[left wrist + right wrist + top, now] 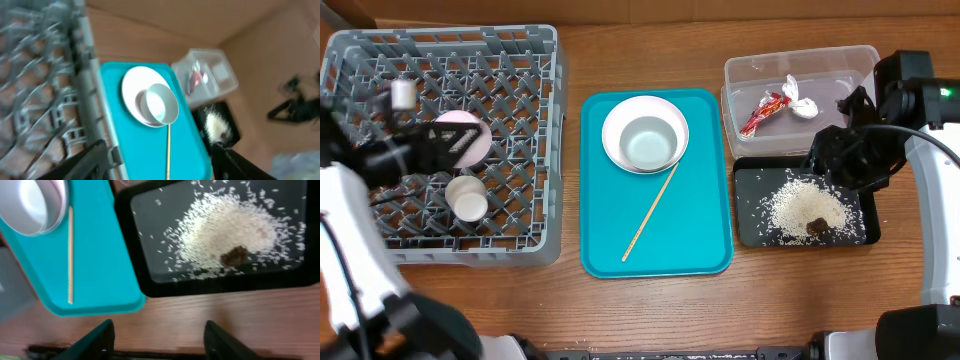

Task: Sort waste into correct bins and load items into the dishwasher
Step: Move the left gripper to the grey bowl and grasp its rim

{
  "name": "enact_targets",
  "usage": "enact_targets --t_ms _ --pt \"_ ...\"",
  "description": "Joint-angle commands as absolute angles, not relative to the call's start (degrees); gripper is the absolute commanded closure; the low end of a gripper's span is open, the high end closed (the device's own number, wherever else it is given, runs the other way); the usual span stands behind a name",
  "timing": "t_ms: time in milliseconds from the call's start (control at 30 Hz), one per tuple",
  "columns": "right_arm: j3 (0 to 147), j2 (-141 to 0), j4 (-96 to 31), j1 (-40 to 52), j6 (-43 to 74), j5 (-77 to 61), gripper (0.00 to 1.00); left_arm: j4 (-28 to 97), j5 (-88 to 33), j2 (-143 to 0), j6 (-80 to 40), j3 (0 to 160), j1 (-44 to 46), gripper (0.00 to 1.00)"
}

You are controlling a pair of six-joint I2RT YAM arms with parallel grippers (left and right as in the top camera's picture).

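Observation:
A teal tray (700, 240) holds a white plate (615, 125) with a bowl (650, 145) on it, and a wooden chopstick (650, 215). The grey dish rack (520, 60) holds a pink plate (470, 135) and a white cup (470, 200). My left gripper (425, 150) is open and empty over the rack; its view shows the bowl (160, 102) and chopstick (168, 150) between its fingers (160, 170). My right gripper (845, 160) is open and empty above the black tray (750, 230) of rice (795, 205). In its view the fingers (160, 342) hang over bare table.
A clear bin (800, 60) at the back right holds a red wrapper (765, 110) and a white one (798, 100). A brown scrap (816, 226) lies in the rice and also shows in the right wrist view (235, 256). The teal tray (100, 270) lies just left of the black tray (150, 240).

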State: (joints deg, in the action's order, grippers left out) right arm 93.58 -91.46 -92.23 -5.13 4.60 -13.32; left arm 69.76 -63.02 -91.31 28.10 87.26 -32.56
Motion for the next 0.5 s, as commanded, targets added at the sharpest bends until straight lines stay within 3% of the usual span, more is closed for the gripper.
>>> enact_targets --t_ms 0,133,200,467 --pt "93.8 -90.87 -92.73 -5.02 4.43 -10.26 0.32 67.57 -50.89 -87.29 22.83 87.26 -24.03 0.25" --pt "93.82 -90.87 -92.88 -5.02 4.47 -10.41 0.14 63.13 -36.71 -85.95 16.34 87.26 -10.2 0.03" --pt "93.8 -90.87 -92.86 -5.02 4.47 -11.14 0.0 60.8 -31.88 -86.61 14.33 87.26 -3.31 0.0" --pt "93.82 -90.87 -92.71 -5.02 4.47 -14.0 0.0 50.19 -25.96 -92.92 13.47 87.26 16.08 0.0"
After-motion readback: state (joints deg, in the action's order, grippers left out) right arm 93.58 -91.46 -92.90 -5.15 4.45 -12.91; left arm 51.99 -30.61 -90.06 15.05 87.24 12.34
